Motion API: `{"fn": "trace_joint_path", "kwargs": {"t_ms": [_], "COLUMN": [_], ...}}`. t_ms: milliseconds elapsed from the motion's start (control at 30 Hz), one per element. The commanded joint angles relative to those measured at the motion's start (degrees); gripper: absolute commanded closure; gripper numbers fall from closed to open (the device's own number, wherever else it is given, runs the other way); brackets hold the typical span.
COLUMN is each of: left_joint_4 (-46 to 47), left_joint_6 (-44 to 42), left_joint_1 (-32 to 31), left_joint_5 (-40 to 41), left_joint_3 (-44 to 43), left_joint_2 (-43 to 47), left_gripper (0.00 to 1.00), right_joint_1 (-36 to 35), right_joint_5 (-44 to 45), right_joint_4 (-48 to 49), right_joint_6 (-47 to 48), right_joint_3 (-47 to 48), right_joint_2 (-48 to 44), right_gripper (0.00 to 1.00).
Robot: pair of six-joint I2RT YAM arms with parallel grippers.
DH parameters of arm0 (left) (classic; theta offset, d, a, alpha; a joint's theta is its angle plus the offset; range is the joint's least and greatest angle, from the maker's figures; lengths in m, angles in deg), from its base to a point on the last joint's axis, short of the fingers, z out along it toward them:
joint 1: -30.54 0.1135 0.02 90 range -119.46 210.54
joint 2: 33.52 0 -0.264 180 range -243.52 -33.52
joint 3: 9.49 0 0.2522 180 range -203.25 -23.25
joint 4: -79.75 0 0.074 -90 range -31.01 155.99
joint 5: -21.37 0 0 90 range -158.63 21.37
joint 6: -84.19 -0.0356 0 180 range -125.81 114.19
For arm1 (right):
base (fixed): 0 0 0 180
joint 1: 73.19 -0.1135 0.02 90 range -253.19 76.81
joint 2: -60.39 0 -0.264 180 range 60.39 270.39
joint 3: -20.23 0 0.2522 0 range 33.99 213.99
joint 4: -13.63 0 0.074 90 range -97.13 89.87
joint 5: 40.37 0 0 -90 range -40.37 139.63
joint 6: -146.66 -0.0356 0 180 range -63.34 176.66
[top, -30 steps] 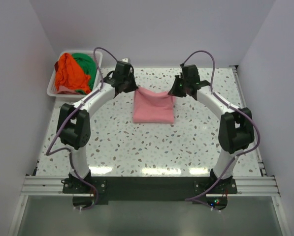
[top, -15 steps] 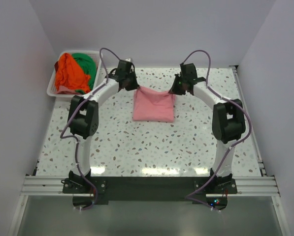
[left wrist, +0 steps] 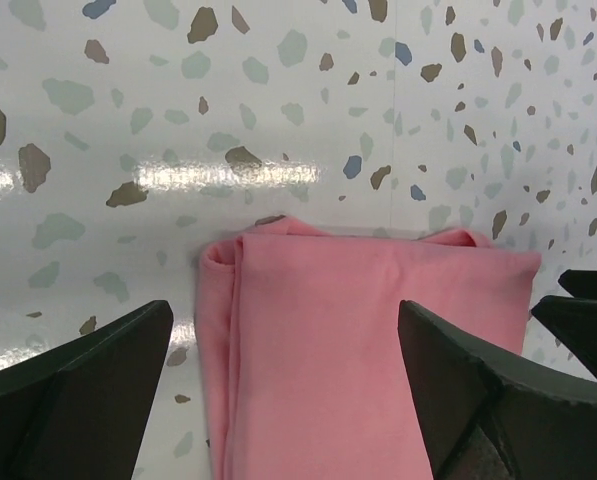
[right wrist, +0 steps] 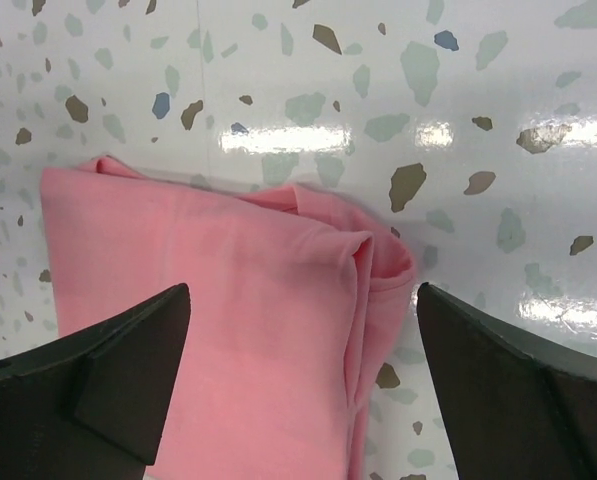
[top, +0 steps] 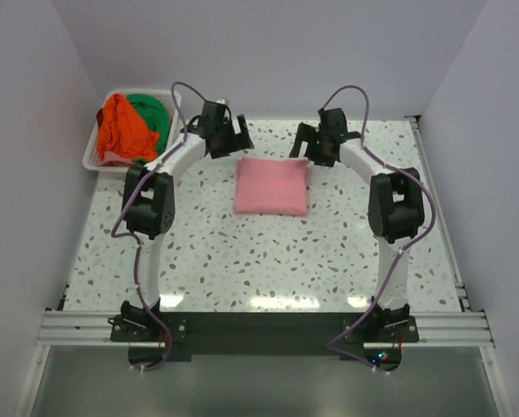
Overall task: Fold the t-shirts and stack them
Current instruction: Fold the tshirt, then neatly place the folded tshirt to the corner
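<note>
The folded pink t-shirt (top: 272,185) is laid flat on the tabletop (top: 242,252). The left claw (top: 235,139) and right claw (top: 304,141) are held spread and empty over its far corners.

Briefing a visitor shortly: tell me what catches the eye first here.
A folded pink t-shirt lies mid-table, with the left end effector and right end effector open near its far corners. At far left, a white basket holds the crumpled orange t-shirt and green t-shirt.
</note>
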Motion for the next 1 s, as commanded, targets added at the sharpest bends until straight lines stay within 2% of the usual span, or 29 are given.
{"fn": "trace_joint_path", "kwargs": {"t_ms": [0,100,300,467,533,567,733,967], "left_joint_4": [0.08,2.27,6.05,7.82,7.64,7.82,5.80,4.04], "left_joint_6": [-1.24,-0.71,1.31,2.97,3.59,3.77,4.56,5.00], "left_joint_1": [0.40,0.40,0.40,0.40,0.31,0.40,0.40,0.31], "left_joint_5": [-0.47,-0.21,1.20,1.99,2.52,2.78,5.24,6.12], "left_joint_3": [0.59,7.00,26.49,38.64,43.65,45.15,51.49,55.27], "left_joint_2": [7.10,12.98,27.13,38.02,40.67,43.21,49.20,53.34], "left_gripper": [0.00,0.00,0.00,0.00,0.00,0.00,0.00,0.00], "right_joint_1": [0.11,0.02,-0.15,-1.03,-1.38,-1.38,-1.65,-2.00], "right_joint_5": [-1.19,-3.29,-4.79,-5.67,-4.97,-4.88,-4.09,-1.54], "right_joint_4": [0.44,0.10,0.44,1.59,1.76,1.77,4.13,6.77], "right_joint_6": [2.63,4.04,4.84,4.84,4.92,5.01,4.57,3.78], "right_joint_3": [0.65,-3.74,-15.43,-22.56,-23.35,-23.27,-23.35,-22.04], "right_joint_2": [-5.66,-9.26,-16.29,-18.24,-17.63,-17.36,-14.99,-10.78], "right_gripper": [0.01,0.01,0.02,0.02,0.06,0.13,0.29,0.36]}}
